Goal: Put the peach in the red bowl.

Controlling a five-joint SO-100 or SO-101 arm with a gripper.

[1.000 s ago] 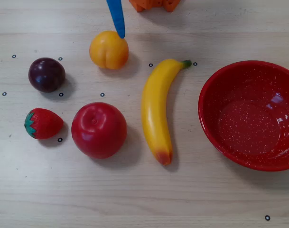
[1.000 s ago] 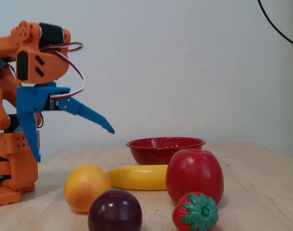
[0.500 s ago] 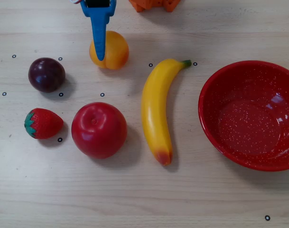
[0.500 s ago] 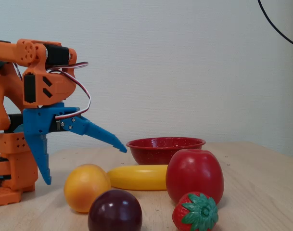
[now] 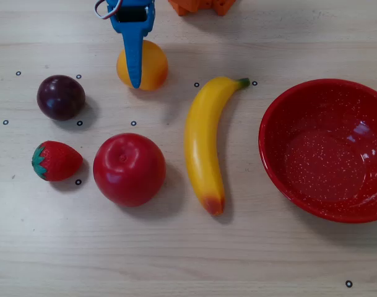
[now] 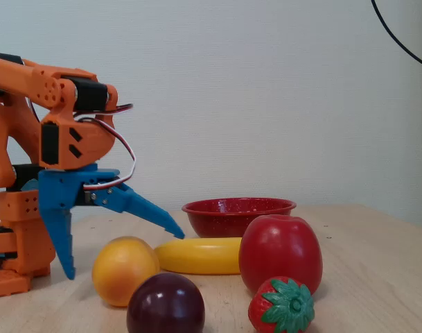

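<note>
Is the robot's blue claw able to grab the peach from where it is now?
Probably yes. The gripper is open and straddles the peach from above, one finger behind it, the other in front. Nothing sits between them; the plum and banana lie off to the sides.

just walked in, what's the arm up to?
The orange arm's blue two-finger gripper hangs open above the small yellow-orange peach, one finger on each side in the fixed view, nothing grasped yet. The peach sits on the wooden table. The large speckled red bowl stands empty, past the yellow banana in the overhead view.
</note>
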